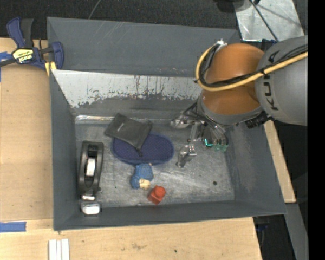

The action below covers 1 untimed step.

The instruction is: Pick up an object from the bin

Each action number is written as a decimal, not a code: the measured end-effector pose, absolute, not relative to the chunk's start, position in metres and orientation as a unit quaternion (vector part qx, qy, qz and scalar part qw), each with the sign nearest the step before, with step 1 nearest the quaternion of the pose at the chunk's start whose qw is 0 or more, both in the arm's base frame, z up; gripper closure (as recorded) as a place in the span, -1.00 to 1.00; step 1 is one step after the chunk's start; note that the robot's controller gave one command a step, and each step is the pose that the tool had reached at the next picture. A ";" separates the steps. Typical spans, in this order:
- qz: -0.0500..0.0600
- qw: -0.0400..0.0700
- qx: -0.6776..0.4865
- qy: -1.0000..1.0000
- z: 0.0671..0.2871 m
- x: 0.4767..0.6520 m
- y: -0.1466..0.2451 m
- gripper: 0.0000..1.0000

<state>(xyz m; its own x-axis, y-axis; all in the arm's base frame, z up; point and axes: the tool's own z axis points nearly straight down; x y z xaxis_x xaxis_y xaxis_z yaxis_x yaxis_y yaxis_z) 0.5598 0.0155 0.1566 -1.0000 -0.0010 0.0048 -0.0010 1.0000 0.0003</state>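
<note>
My gripper [182, 141] hangs under the orange-covered wrist over the right middle of the bin floor. It is open, and bare floor shows between its fingers. Just left of it lies a dark blue oval pad [147, 149]. A dark grey flat square [129, 131] rests on that pad's upper left edge. Lower left of the gripper sits a small blue figure [142, 175], with a small red block [156, 194] beside it near the front wall.
A black tape dispenser [90, 174] with a white roll lies along the left wall, apart from the gripper. Bare floor stretches to the right of the gripper and in front of it.
</note>
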 end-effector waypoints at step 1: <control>0.001 -0.003 0.189 -0.982 0.074 0.603 0.069 -1.00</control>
